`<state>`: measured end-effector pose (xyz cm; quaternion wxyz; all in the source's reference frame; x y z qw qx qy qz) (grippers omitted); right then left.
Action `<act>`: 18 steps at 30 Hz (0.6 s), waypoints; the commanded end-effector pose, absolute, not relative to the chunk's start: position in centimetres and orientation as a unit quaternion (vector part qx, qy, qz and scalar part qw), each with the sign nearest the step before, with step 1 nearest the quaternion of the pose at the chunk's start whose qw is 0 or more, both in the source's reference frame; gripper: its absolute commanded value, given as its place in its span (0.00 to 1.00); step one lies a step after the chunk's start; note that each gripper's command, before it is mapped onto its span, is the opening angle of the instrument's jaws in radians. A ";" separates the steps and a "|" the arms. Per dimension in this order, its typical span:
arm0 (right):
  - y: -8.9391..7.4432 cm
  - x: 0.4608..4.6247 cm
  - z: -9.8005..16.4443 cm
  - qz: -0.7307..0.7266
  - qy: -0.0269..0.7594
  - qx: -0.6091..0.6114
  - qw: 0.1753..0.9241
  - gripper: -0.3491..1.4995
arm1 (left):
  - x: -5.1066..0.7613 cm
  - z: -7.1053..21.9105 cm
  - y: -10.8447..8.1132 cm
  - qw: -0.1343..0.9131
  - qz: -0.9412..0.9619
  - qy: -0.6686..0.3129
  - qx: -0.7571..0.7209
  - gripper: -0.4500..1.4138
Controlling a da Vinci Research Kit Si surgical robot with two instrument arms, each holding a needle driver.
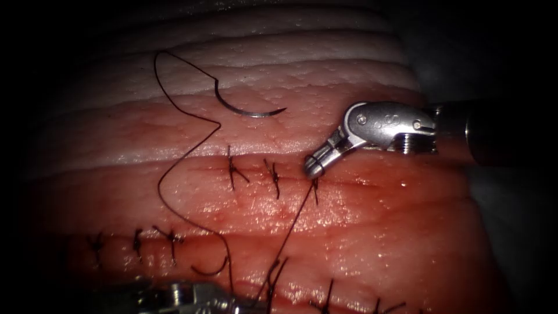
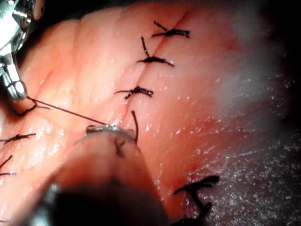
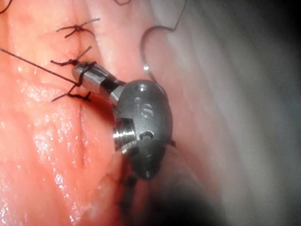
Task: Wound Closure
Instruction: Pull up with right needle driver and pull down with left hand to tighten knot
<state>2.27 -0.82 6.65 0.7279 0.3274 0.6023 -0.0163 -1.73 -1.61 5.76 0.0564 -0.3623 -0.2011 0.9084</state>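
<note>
The right arm's silver wristed gripper point(image 1: 314, 167) sits at the upper cut in the pink, ridged pork-belly tissue point(image 1: 378, 232), its jaws together and clamped on the thin dark thread point(image 1: 293, 224) just above the third knot in that row, the one furthest right of the three stitches in the endoscope view. From there a taut strand runs down and to the left to the left arm's steel gripper point(image 1: 192, 296), at the lower edge of the endoscope view; it appears closed on the thread, though the tip is partly cut off by the frame, so I cannot tell for certain. The curved steel needle point(image 1: 250, 107) lies free on the pale upper tissue, above the cut and to its left, held by neither tool and not in the tissue; its tail of thread loops widely across the surface. With the strand stretched between both tools, the step in hand looks like seating a knot. To do it well, I judge the tension should stay even and in line with the strand, low to the surface, so the knot lies flat on the cut without tearing the edges, and the slack loop near the needle should be kept clear of the older stitches point(image 1: 136, 241)
</note>
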 end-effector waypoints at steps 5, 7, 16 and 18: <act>-0.8 2.33 6.7 -0.015 0.601 0.327 0.729 0.00 | -1.86 5.6 -1.8 0.030 0.896 -0.231 -0.378 0.00; -0.8 2.34 6.7 -0.015 0.602 0.327 0.728 0.00 | -1.89 5.6 -1.8 0.018 0.892 -0.237 -0.385 0.00; -0.8 2.33 6.8 -0.007 0.597 0.316 0.737 0.00 | -2.20 5.4 -2.2 -0.038 0.869 -0.283 -0.404 0.00; -0.8 2.33 6.8 -0.005 0.596 0.314 0.739 0.00 | -2.24 5.4 -2.3 -0.044 0.865 -0.290 -0.407 0.00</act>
